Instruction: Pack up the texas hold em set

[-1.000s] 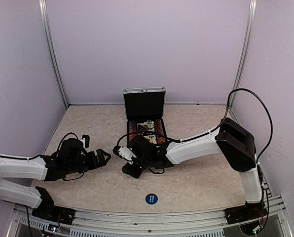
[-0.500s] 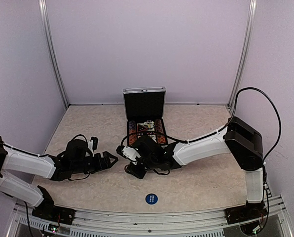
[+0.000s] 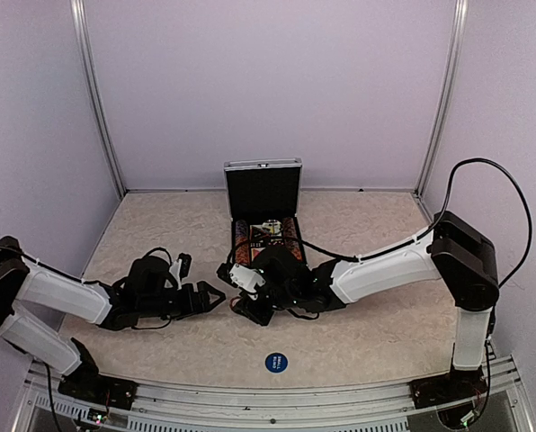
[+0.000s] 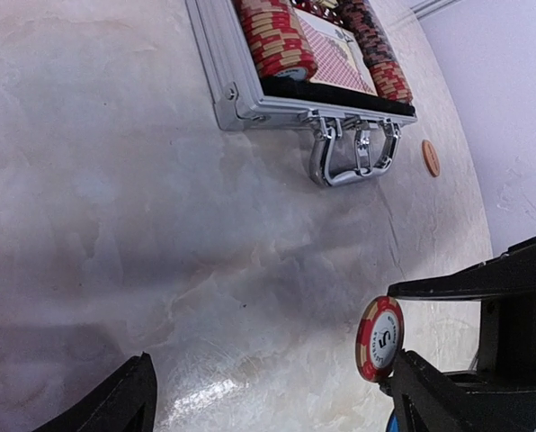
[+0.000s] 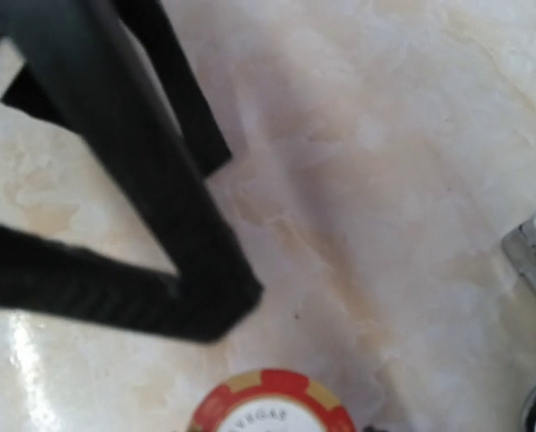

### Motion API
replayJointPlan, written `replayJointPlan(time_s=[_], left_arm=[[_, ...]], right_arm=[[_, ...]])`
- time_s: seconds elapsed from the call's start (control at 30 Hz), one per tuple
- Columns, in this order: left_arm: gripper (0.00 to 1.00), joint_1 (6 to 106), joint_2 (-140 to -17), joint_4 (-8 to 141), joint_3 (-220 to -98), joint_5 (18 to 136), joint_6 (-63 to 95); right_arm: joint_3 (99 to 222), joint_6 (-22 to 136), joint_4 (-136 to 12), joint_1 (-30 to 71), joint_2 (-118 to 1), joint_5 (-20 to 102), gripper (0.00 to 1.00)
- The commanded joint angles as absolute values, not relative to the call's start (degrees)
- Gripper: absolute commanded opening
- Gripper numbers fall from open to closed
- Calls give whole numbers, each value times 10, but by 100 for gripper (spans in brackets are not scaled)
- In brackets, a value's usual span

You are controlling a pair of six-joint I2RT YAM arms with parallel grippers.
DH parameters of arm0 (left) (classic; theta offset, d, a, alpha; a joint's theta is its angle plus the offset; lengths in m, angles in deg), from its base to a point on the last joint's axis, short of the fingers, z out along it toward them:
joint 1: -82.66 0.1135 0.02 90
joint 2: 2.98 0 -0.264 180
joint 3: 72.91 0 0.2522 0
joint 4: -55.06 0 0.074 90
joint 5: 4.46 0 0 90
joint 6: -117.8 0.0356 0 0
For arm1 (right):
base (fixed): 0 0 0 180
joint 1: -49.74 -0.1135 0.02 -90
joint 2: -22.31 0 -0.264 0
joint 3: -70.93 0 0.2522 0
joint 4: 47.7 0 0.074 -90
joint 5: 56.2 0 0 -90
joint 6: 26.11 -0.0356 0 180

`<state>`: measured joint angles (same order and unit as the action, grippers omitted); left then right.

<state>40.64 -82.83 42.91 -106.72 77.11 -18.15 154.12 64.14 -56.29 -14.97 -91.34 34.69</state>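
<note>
The silver aluminium case [image 3: 263, 236] lies open at the table's middle back, its lid upright. In the left wrist view the case [image 4: 232, 90] holds rows of orange-red chips [image 4: 272, 40] and a red card deck [image 4: 333, 61]; its metal handle [image 4: 353, 153] faces me. My right gripper [image 3: 241, 305] is shut on a red chip marked 5 [image 4: 380, 337], held on edge above the table; the chip also shows in the right wrist view [image 5: 272, 409]. My left gripper [image 3: 216, 297] is open, its fingers [image 5: 160, 270] just left of the chip. A loose orange chip [image 4: 430, 158] lies near the handle.
A round blue button [image 3: 276, 363] lies on the table near the front edge. The beige marbled tabletop [image 3: 367, 324] is bounded by lilac walls at the back and sides.
My left arm has reached to the right until its open gripper meets the right gripper. My right gripper has shifted slightly right with the chip still in it.
</note>
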Motion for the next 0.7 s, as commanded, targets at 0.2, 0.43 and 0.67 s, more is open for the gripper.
replayJointPlan(time_s=[0.2, 0.43, 0.67], left_arm=[[87, 396, -890, 355, -1103, 723, -173], [80, 394, -916, 294, -1099, 692, -180], [74, 397, -943, 198, -1080, 654, -203]], right_arm=[[1502, 662, -518, -155, -865, 370, 41], [1497, 663, -510, -158, -857, 375, 41], [1491, 664, -502, -161, -853, 381, 41]])
